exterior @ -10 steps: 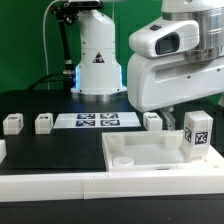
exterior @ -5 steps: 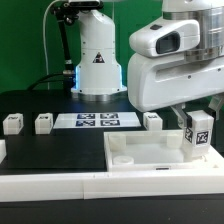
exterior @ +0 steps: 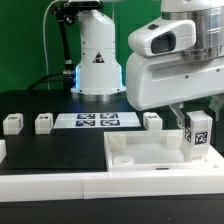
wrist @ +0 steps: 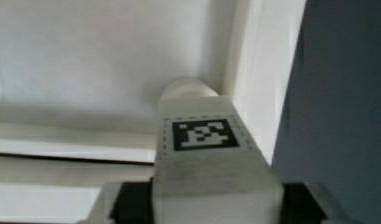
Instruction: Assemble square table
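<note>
Grips a white leg [wrist: 208, 140] between the fingers [wrist: 125, 205], set narrow and pressing on both of its sides, tag facing the wrist camera. Holds that leg upright at the near corner of the square top [exterior: 140, 153], on the exterior view's right; cannot tell whether leg and top touch. Shows the top flat on the black table [exterior: 40, 150]. Shows a loose leg [exterior: 152, 120] just behind the top, then the marker board [exterior: 95, 121], another leg [exterior: 44, 124] and a last leg [exterior: 12, 124] toward the exterior view's left. Shows the robot base [exterior: 97, 60] behind.
</note>
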Action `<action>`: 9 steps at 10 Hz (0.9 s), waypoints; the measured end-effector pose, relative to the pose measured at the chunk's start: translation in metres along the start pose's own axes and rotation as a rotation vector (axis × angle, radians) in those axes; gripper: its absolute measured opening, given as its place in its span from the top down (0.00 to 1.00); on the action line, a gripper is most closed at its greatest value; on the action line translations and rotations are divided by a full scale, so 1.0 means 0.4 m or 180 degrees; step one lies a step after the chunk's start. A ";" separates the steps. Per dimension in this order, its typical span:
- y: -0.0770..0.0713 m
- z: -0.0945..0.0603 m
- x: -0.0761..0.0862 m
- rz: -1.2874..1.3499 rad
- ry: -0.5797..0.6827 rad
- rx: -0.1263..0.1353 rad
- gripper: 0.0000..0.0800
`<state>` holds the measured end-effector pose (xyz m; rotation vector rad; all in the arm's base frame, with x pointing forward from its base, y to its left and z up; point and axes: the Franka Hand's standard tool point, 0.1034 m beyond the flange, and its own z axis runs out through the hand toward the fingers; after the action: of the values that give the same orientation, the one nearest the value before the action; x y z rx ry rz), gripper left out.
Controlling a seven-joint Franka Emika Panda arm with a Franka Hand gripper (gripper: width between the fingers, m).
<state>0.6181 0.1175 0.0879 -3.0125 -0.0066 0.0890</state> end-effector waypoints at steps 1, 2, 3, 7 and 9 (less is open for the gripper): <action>0.000 0.001 -0.010 0.0422 0.0105 -0.0003 0.63; 0.000 0.001 -0.014 0.0745 0.0160 0.0005 0.63; 0.000 0.001 -0.013 0.0965 0.0178 0.0012 0.63; 0.001 0.002 -0.012 0.2232 0.0198 0.0036 0.63; -0.002 0.002 -0.014 0.2646 0.0190 0.0033 0.63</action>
<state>0.6126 0.1182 0.0873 -2.7794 1.2253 0.0723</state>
